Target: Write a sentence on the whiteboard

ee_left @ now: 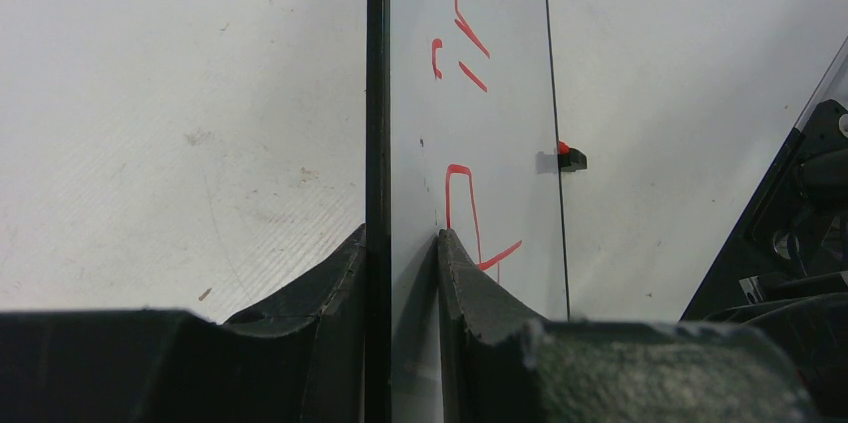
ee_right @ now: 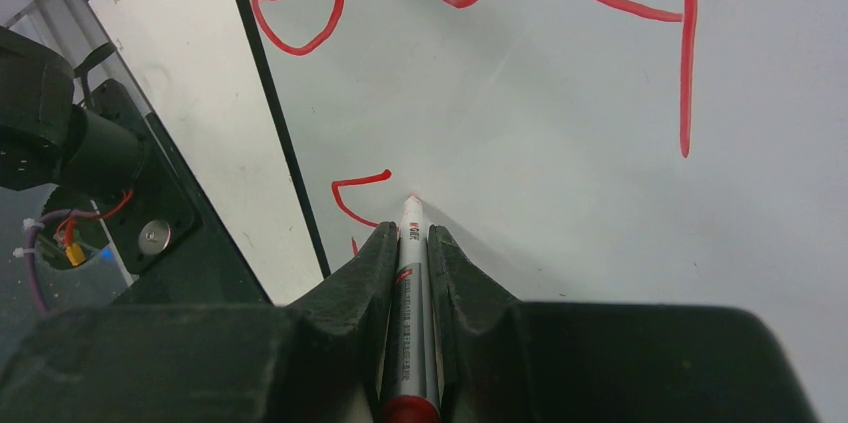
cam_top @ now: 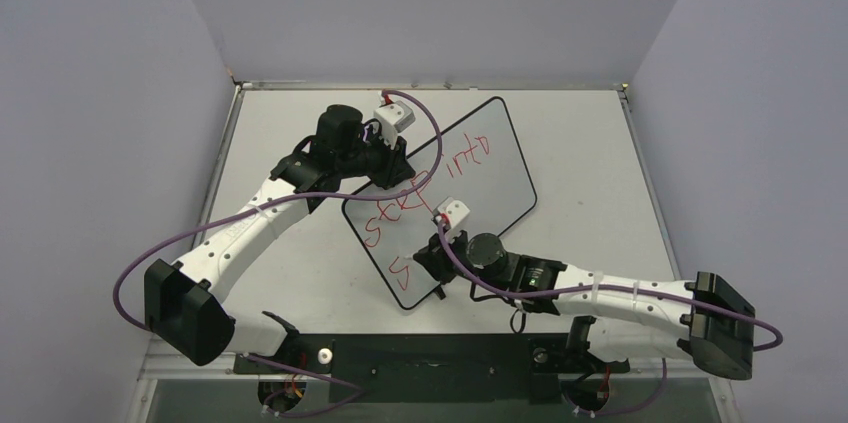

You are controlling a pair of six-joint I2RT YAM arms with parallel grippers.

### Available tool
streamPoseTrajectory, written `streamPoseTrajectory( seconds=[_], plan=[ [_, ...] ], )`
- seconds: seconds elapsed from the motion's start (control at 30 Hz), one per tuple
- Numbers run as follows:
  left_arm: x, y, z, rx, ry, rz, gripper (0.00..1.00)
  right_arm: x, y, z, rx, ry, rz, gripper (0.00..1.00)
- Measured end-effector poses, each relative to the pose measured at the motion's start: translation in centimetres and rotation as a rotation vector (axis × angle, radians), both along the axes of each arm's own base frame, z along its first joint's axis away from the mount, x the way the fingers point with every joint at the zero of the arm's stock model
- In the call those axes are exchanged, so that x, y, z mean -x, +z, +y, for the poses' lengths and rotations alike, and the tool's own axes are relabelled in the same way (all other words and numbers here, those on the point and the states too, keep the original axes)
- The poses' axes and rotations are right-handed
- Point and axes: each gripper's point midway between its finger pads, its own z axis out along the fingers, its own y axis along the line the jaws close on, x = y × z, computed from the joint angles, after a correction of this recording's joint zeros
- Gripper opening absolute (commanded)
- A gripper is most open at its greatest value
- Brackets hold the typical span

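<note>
The whiteboard (cam_top: 490, 193) lies tilted across the middle of the table. Its red lettering (cam_top: 420, 188) reads "step into", with the start of an "s" (cam_top: 400, 265) on a second line below. My left gripper (cam_top: 388, 165) is shut on the board's far-left black edge; in the left wrist view the frame (ee_left: 377, 143) runs between its fingers (ee_left: 455, 268). My right gripper (cam_top: 437, 261) is shut on a silver marker (ee_right: 410, 293) with a red end. The marker's tip (ee_right: 411, 203) touches the board (ee_right: 560, 143) just right of the small red "s" stroke (ee_right: 352, 198).
The pale grey tabletop (cam_top: 600, 163) surrounds the board, with walls on three sides. A black base plate (cam_top: 430, 358) runs along the near edge. A small black foot with a red spot (ee_left: 570, 157) sticks out from the board's long edge. Purple cables loop off both arms.
</note>
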Motion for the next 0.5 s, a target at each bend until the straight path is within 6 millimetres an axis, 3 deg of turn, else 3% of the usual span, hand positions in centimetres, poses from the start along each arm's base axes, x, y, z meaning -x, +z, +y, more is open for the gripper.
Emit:
streamPoseTrajectory(
  seconds=[0.5],
  plan=[
    [0.0,0.0,0.0,0.000,0.000,0.000,0.00,0.5,-1.8,-0.4,-0.008,0.005,0.025,0.00]
  ],
)
